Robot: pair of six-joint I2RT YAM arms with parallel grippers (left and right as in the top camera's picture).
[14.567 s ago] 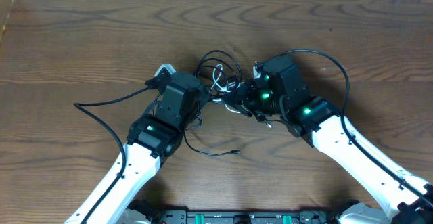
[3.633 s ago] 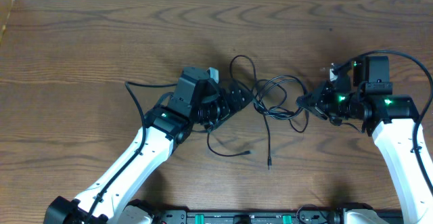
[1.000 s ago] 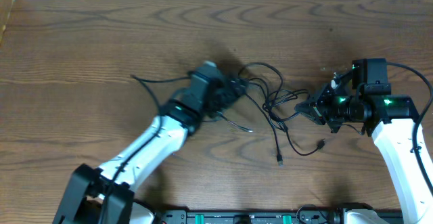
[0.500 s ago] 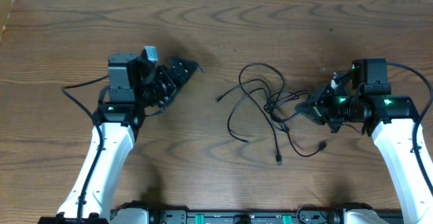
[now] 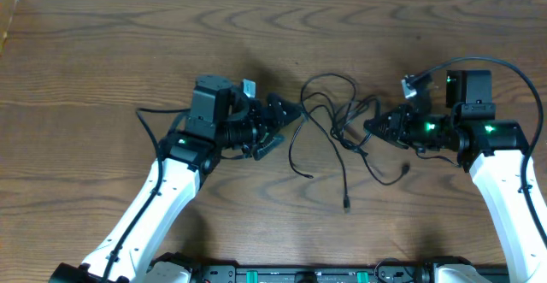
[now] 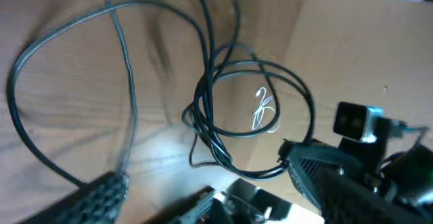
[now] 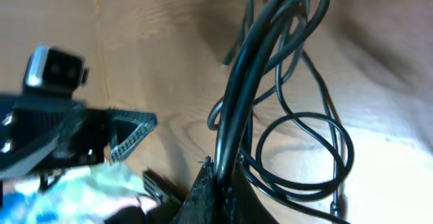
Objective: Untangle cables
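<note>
Two arms flank the cables (image 5: 340, 122), tangled mid-frame on the desk (image 5: 102, 52) in the overhead view: the left end effector (image 5: 279, 126) has its fingers spread just beside one black loop, and the right end effector (image 5: 382, 127) is clamped on several black strands.

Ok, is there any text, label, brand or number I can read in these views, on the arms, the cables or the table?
No readable text in any view.
The left arm's camera module and the right arm's camera module are too blurred for any marking to be read.
No print shows on the cables or the table.
</note>
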